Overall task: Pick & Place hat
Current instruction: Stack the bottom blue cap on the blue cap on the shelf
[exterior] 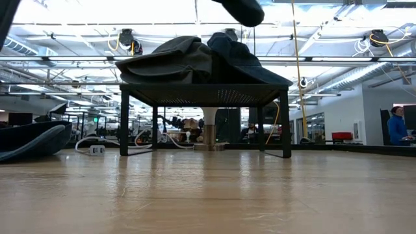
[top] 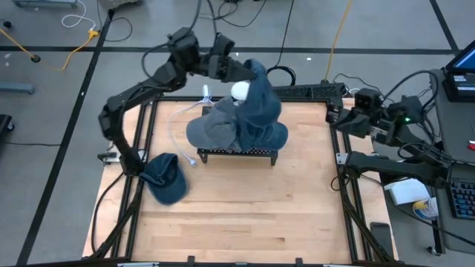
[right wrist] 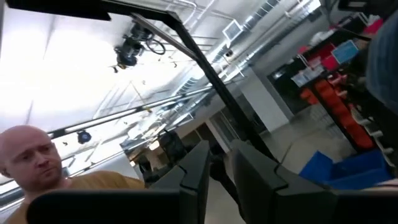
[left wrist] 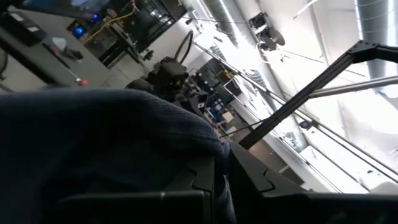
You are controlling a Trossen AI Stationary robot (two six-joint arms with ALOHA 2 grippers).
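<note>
My left gripper (top: 249,72) is over the far middle of the table, shut on a blue hat (top: 261,100) that hangs above a black stand (top: 237,156). The hat's low end (exterior: 244,10) shows at the top of the low view, clear of the pile. On the stand lie a grey hat (top: 214,130) and a dark blue one (top: 273,137). Another blue hat (top: 165,178) rests by its crown and brim at the table's left edge. My right gripper (right wrist: 219,171) is drawn back at the table's right edge, slightly open, with nothing between its fingers. My left gripper pinches blue cloth of the hat (left wrist: 208,146) between its two fingers; which part of the hat this is, the cloth itself hides. The fingers come nearly level from the table's far left. The hat hangs below and beside them, lifted clear of the stand.
A white post (exterior: 209,127) stands behind the stand, and a white cable (top: 182,122) trails across the far left of the table. Bare wood lies toward the near edge (top: 245,222). A person (right wrist: 37,165) shows in the right wrist view, beyond the table.
</note>
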